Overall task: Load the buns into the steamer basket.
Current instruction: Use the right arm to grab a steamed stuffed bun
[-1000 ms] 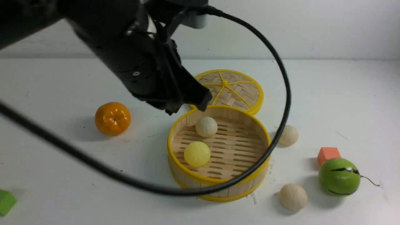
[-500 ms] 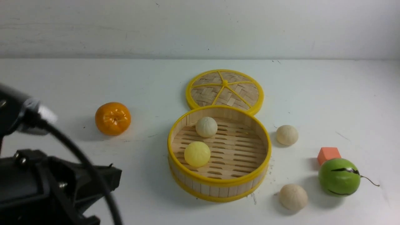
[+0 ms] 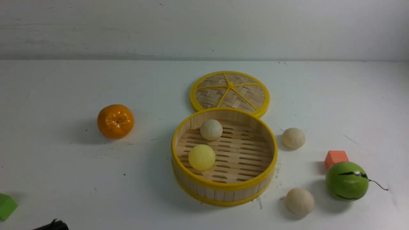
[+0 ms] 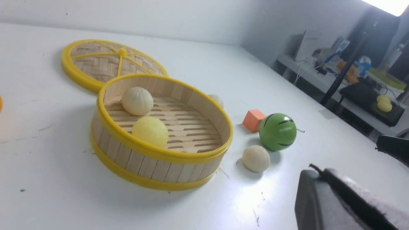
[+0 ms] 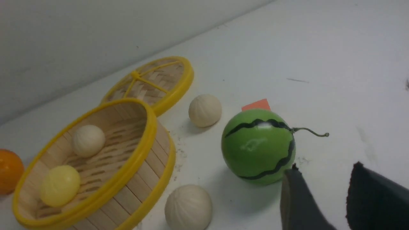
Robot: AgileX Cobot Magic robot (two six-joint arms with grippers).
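The steamer basket [image 3: 223, 189] stands mid-table. Inside it lie two buns: a cream one [image 3: 211, 129] and a pale yellow one [image 3: 201, 157]. Two more cream buns lie on the table, one right of the basket [image 3: 293, 138] and one at its front right [image 3: 299, 201]. My left gripper [image 4: 319, 172] is shut and empty, well back from the basket [image 4: 159, 155]; only a dark scrap of that arm [image 3: 51, 226] shows in the front view. My right gripper [image 5: 325, 167] is open with nothing between its fingers, well short of the green ball [image 5: 258, 145]. It is out of the front view.
The flat woven lid [image 3: 230, 92] lies behind the basket. A glossy orange [image 3: 115, 121] sits to the left. The green ball [image 3: 346, 180] and an orange cube [image 3: 335, 158] sit at the right. A green block [image 3: 6, 206] is at the left edge.
My left arm has drawn back from above the basket, down to the lower left and almost out of the front view. The buns and the basket have not moved.
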